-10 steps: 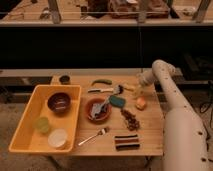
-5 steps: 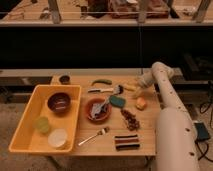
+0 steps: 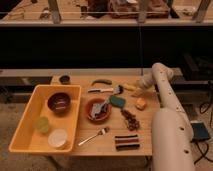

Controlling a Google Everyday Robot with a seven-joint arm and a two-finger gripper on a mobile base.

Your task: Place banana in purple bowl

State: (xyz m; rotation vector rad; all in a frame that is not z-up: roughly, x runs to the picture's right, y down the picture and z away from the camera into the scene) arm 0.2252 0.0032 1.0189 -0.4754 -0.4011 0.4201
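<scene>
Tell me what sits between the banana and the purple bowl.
Camera view: a pale-handled utensil, then the yellow tray's wall; the terracotta dish lies just beside that line. Claw at the banana.

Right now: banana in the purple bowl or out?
Out. The banana is on the table at the right, by the gripper; the purple bowl sits in the yellow tray at left, nothing yellow inside.

Dish sits mid-table. Left of it, a tray holds the bowl. Behind and right of it lies the banana. The gripper is farther right, just beside the banana. A fork lies before the dish.
</scene>
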